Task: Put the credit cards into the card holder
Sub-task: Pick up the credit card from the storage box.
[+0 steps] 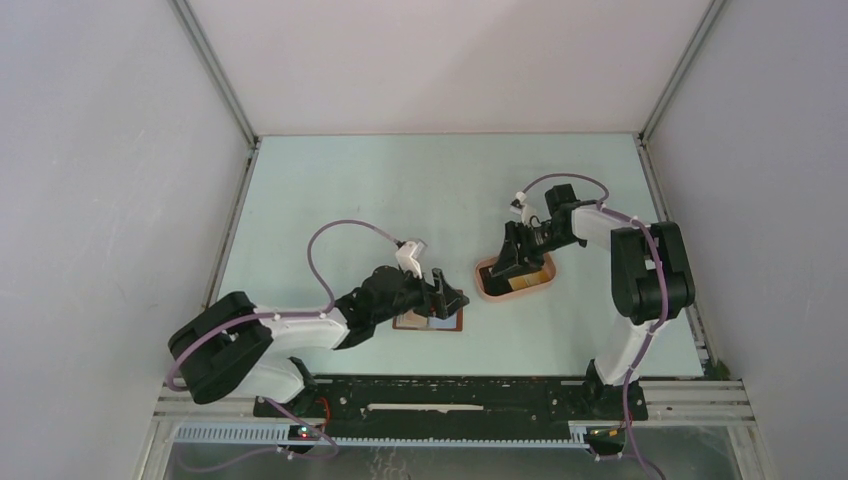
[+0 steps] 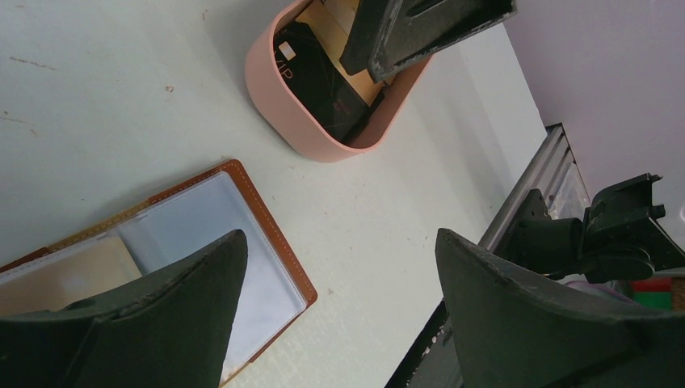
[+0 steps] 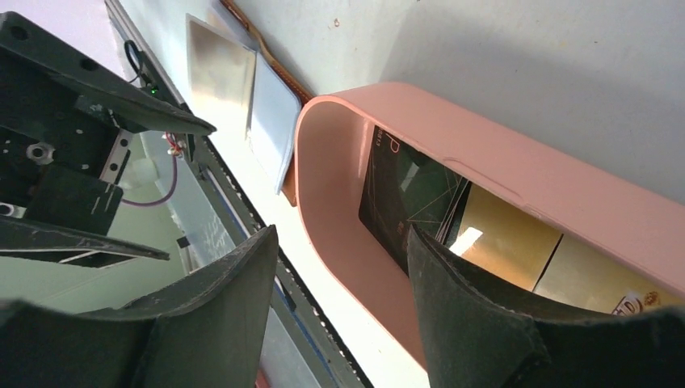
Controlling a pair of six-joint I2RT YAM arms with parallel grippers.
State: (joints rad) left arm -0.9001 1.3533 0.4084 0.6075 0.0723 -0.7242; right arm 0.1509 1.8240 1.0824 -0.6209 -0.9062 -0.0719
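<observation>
The card holder [image 1: 430,322] lies open on the table, brown rim up, with clear pockets [image 2: 210,234]. A tan credit card [image 2: 73,275] sits in its left pocket. My left gripper [image 1: 450,298] hovers open above the holder's right edge [image 2: 339,238], with nothing between its fingers. More credit cards lie in the pink oval tray [image 1: 487,290]: a black one [image 3: 396,202] leaning at the near end and tan ones [image 3: 501,242] behind it. My right gripper [image 3: 341,234] is open and hovers over the tray, both fingers above its inside.
The tray [image 2: 299,121] stands just right of and behind the holder [image 3: 271,121], a short gap between them. The metal rail and arm bases [image 1: 450,400] run along the table's near edge. Grey enclosure walls close in the left, right and back.
</observation>
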